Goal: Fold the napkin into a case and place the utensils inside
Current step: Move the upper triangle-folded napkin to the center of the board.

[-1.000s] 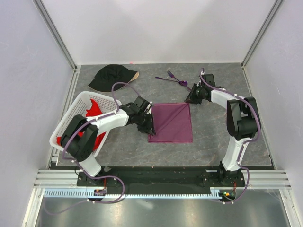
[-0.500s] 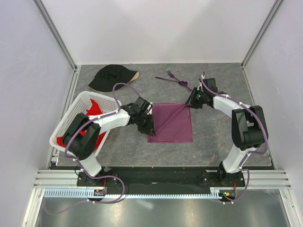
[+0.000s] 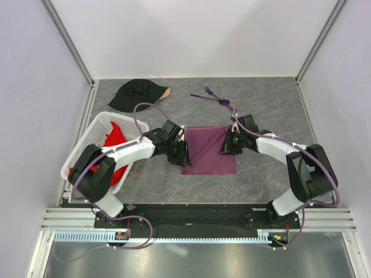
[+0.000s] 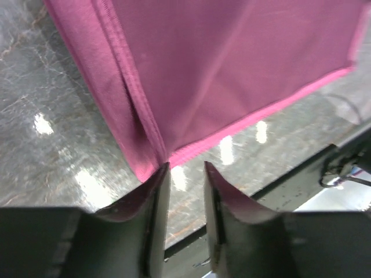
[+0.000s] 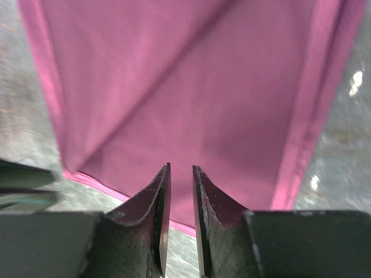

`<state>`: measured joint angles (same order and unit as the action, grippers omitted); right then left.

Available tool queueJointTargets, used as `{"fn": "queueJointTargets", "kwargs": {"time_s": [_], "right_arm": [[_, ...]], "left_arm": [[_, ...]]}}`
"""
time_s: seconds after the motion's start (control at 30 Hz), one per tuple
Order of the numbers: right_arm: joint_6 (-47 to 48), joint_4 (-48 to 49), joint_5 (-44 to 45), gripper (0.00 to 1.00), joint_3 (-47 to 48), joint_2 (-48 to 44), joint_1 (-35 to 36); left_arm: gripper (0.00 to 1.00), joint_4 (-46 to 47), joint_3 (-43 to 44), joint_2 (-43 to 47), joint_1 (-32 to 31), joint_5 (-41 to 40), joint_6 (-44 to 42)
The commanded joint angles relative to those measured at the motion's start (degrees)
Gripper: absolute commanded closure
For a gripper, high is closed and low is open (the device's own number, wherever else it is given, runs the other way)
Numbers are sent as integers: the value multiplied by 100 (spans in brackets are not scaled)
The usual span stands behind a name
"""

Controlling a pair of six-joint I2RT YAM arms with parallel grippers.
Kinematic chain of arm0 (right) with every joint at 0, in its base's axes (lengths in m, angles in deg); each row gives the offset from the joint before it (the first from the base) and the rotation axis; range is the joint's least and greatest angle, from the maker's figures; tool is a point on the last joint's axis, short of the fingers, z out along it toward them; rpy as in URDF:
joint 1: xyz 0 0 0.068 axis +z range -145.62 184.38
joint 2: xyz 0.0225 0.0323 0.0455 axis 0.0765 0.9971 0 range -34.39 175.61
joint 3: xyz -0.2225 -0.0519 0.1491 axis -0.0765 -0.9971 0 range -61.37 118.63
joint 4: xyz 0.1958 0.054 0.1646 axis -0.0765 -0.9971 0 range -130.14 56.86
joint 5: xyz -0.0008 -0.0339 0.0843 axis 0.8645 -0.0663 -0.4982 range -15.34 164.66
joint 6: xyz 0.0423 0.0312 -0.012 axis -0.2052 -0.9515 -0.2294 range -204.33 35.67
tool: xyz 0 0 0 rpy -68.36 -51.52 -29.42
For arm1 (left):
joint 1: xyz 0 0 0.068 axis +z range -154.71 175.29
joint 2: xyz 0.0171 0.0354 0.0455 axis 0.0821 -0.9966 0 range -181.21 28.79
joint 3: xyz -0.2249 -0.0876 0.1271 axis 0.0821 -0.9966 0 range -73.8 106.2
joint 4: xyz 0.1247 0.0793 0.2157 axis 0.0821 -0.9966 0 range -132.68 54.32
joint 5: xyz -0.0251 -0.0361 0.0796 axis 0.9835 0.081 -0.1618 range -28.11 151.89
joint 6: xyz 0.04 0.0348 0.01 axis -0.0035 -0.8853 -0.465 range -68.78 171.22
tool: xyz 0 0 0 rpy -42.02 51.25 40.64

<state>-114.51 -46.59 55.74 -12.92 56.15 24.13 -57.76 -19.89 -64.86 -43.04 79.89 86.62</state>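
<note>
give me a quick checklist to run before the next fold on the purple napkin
1. Left jaws free of cloth: ok. They stand parted with nothing between them, and a corner of the napkin lies just ahead of the tips.
2. Right jaws free of cloth: cannot tell. They are narrowly parted over the napkin, and contact is unclear.
3. Napkin flat on the table: ok. One edge strip is folded over.
4. Utensils clear of the fold: ok. They lie beyond the far edge, apart from the napkin.
5. Cap and basket out of the way: ok. Both sit off to the left.
</note>
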Motion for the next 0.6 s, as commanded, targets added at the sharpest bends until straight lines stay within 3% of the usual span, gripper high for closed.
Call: {"fn": "queueJointTargets", "kwargs": {"time_s": [0.0,0.57], "right_arm": [[249,-61,195,72,-291,-291,11],[178,-420,1170,73,-863,-494,-436]], "left_arm": [[56,91,251,566,88,-218,161],[39,-147,1016,347,1231,248,-121]]}}
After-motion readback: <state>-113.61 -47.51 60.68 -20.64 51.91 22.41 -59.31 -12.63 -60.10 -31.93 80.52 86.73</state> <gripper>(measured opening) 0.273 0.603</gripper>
